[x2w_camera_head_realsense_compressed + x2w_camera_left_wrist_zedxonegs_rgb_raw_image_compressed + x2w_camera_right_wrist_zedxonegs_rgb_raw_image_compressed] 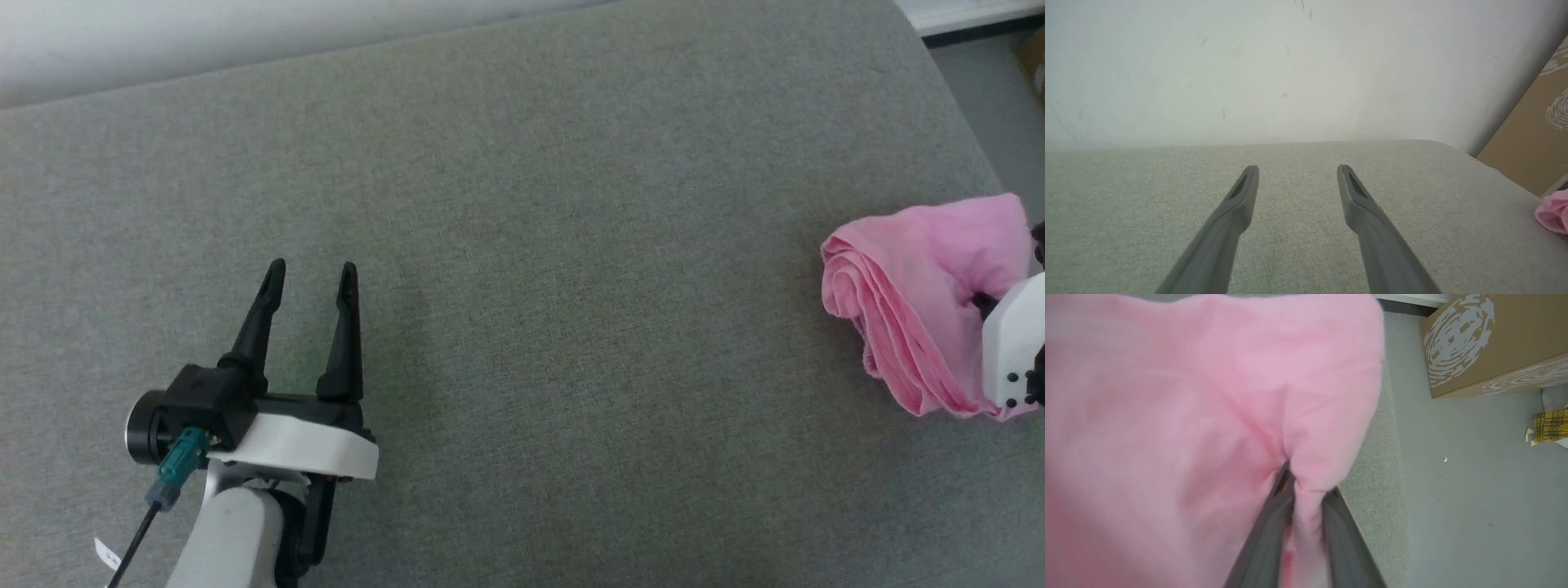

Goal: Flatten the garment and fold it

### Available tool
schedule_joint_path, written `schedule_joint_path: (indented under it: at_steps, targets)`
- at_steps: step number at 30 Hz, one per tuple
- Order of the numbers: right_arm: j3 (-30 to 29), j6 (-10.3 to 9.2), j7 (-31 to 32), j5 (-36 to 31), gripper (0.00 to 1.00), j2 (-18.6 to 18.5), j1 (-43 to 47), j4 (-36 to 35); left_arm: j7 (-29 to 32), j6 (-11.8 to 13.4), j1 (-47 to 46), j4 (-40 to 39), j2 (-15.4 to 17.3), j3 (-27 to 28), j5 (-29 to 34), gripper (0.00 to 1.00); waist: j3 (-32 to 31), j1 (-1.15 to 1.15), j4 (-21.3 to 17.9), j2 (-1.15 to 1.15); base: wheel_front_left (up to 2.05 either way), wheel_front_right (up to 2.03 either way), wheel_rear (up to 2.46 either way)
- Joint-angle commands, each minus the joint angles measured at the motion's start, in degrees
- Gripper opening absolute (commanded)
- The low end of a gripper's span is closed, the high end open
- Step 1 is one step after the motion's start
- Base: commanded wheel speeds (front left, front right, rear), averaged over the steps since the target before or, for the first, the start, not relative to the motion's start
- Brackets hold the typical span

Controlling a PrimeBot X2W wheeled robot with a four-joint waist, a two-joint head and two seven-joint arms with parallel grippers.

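Note:
The light-pink garment (914, 286) lies bunched in soft folds near the right edge of the grey padded surface (522, 245). My right gripper (1300, 490) is shut on a pinch of its fabric (1208, 416), and the cloth drapes over the fingertips and hides them. In the head view its white wrist housing (1012, 343) shows at the right edge. My left gripper (313, 273) hovers open over bare surface at the lower left, far from the garment. In the left wrist view its fingers (1241, 196) stand apart, with a bit of the garment (1553, 212) at the far right.
A white wall (1249, 69) borders the surface's far side. Beyond the right edge lies grey floor (1474, 477) with a brown cardboard box (1490, 339) and a yellow plaid cloth (1549, 426).

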Motion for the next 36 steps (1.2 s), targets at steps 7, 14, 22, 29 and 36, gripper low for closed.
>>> schedule_joint_path:
  at_steps: [7,14,22,29,36]
  targets:
    - [-3.0,-0.05,-14.93,-8.91,1.0,1.66,0.47,3.48,-0.43,0.12,-0.01,2.15,-0.44,0.85,-0.44,1.0,-0.97,-0.02,0.86,0.0,0.0,0.0,0.0]
    - [-10.52,-0.05,-22.99,-15.03,1.0,5.16,6.71,-2.8,-0.64,0.59,3.15,4.06,-1.91,2.17,-1.25,1.0,-7.29,-0.02,2.63,0.0,0.0,0.0,0.0]
    - [-13.02,-0.05,-25.61,-16.09,1.0,15.07,17.74,-18.33,-0.67,0.57,6.74,5.27,-2.6,4.33,-1.45,1.0,-13.02,-0.02,5.77,0.0,0.0,0.0,0.0]
    - [-9.71,-0.05,-27.92,-16.82,1.0,22.71,23.26,-25.92,-0.68,0.43,9.36,7.04,-1.04,6.86,-1.11,1.0,-16.01,-0.02,8.5,0.0,0.0,0.0,0.0]
    - [-7.23,-0.05,-31.3,-15.0,1.0,26.45,27.06,-30.09,-0.68,-0.83,10.61,7.42,0.71,9.09,-0.9,1.0,-17.4,-0.02,10.61,0.0,0.0,0.0,0.0]
